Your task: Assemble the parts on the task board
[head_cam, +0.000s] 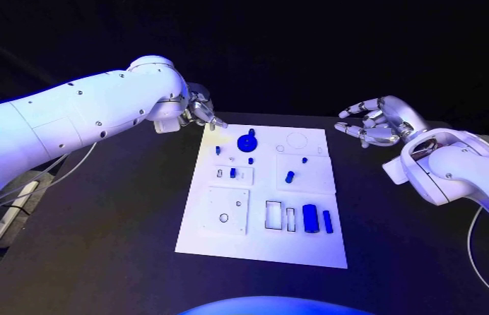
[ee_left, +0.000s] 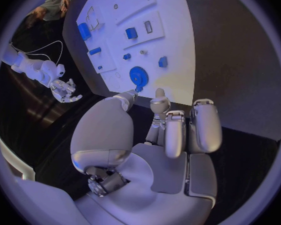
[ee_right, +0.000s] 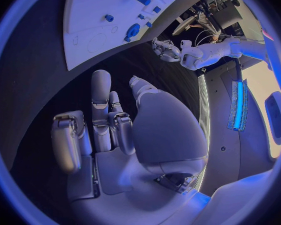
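Head view: the board point(head_cam: 267, 209) lies mid-desk point(head_cam: 112, 258), long side running away from the robot. Both hands hang off its far corners, so the parts stay unobstructed, prob. a ready pose before any pick. Left hand point(head_cam: 198, 110) sits just beyond the far-left corner, fingers loosely curled and apart, holding nothing. Right hand point(head_cam: 375, 123) is off the far-right corner, fingers spread, also empty.

Parts on the board: a gear point(head_cam: 248, 143) near the far end w/ a small peg point(head_cam: 219, 149) beside it, about 5 small blocks point(head_cam: 233, 173) and pegs in the middle, and 2 longer pieces point(head_cam: 311, 218) at the near end next to open slots. These look loose rather than seated, though that's hard to judge from here. So assembly seems barely begun.

Left wrist view adds what the head cam can't: the left hand's palm side, w/ fingertips point(ee_left: 159, 94) just short of the board edge point(ee_left: 172, 97) and the gear point(ee_left: 138, 77) close ahead, the small blue block near it the likely 1st target.

Right wrist view shows the right hand's fingers point(ee_right: 100, 85) over bare desk, well short of the board point(ee_right: 90, 30), and the left hand point(ee_right: 167, 49) across it.
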You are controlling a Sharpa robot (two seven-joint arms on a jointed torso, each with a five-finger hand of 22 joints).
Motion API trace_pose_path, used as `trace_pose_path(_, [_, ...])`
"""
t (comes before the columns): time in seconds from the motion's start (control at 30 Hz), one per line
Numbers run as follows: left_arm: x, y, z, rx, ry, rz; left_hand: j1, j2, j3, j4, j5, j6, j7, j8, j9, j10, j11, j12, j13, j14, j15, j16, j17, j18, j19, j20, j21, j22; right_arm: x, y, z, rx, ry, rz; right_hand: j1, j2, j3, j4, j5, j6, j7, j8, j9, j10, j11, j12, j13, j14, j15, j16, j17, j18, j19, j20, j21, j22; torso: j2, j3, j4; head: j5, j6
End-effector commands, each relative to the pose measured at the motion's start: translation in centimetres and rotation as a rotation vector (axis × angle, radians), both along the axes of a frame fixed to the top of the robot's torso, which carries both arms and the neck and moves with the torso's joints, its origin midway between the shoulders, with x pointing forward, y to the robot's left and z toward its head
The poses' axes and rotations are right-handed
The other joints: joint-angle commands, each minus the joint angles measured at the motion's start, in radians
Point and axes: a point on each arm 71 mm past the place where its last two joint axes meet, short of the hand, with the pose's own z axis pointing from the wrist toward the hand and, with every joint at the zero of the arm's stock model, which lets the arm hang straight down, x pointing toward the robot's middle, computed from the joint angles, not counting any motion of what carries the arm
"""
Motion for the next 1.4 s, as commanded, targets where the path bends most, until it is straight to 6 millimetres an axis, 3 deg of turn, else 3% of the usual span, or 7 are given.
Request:
trace_pose_path(0.03, [0.2,-0.1,-0.9,0.071,0.118,-0.047,0.017,0.005,-0.002,-0.002,0.005,-0.009,0.004,-0.009,-0.005,-0.011,0.002,-0.006,-0.005,0.105,0.01,0.005,0.262,-0.003,-0.001,0.011,-0.005,-0.002,0.0,0.1,-0.1,0.0,0.004,0.01,-0.01,0.003,0.0,0.008,-0.004,0.007,-0.001,0.006,0.002,0.072,-0.005,-0.006,0.231,-0.003,-0.004,0.004,-0.001,-0.001,0.091,-0.001,-0.003,0.249,0.002,0.0,-0.0016,0.005,0.003])
trace_pose_path(0.33, [1.4,-0.6,-2.7,0.108,0.165,-0.023,0.012,0.002,-0.009,0.0,0.002,-0.009,0.006,-0.013,-0.01,-0.015,0.005,-0.005,-0.007,0.105,0.013,0.006,0.262,-0.003,-0.001,0.013,-0.005,-0.002,0.0,0.3,-0.3,0.002,0.006,0.014,-0.009,0.003,0.001,0.008,-0.003,0.006,-0.001,0.006,0.002,0.071,-0.005,-0.007,0.229,-0.003,-0.004,0.004,-0.001,0.0,0.09,-0.001,-0.004,0.248,0.004,-0.0007,-0.0047,0.006,0.005])
trace_pose_path(0.53, [1.7,-0.8,-3.4,0.11,0.173,-0.012,0.008,0.002,-0.012,0.001,0.001,-0.008,0.007,-0.014,-0.011,-0.016,0.006,-0.005,-0.007,0.106,0.013,0.006,0.263,-0.003,-0.001,0.014,-0.005,-0.001,0.0,0.4,-0.3,0.004,0.007,0.016,-0.009,0.003,0.001,0.008,-0.002,0.006,-0.001,0.006,0.002,0.069,-0.005,-0.009,0.227,-0.003,-0.004,0.004,-0.001,0.0,0.089,-0.001,-0.006,0.246,0.003,0.0004,-0.0025,0.002,0.002])
trace_pose_path(0.97, [1.5,-1.2,-4.0,0.111,0.208,-0.031,0.004,0.008,-0.018,-0.001,0.002,0.01,0.003,-0.008,-0.012,-0.013,0.004,0.003,-0.002,0.106,0.013,0.006,0.263,-0.004,0.0,0.016,-0.001,0.005,0.0,0.6,-0.4,0.006,0.007,0.019,-0.008,0.004,0.001,0.008,0.0,0.006,-0.001,0.006,0.002,0.069,-0.005,-0.01,0.227,-0.003,-0.004,0.004,-0.001,0.0,0.089,-0.001,-0.007,0.246,0.001,0.0001,0.0003,0.001,0.0])
trace_pose_path(1.4, [1.3,-1.6,-4.3,0.109,0.218,-0.039,0.018,0.021,-0.009,-0.002,0.003,0.025,-0.001,-0.002,-0.014,-0.009,0.0,0.009,0.002,0.106,0.01,0.006,0.263,-0.005,0.002,0.015,0.002,0.011,0.0,0.7,-0.4,0.006,0.008,0.021,-0.008,0.004,0.001,0.008,0.0,0.006,-0.001,0.006,0.002,0.069,-0.005,-0.01,0.227,-0.003,-0.004,0.004,-0.001,0.0,0.089,-0.001,-0.007,0.246,0.002,0.0006,-0.0013,0.005,-0.004])
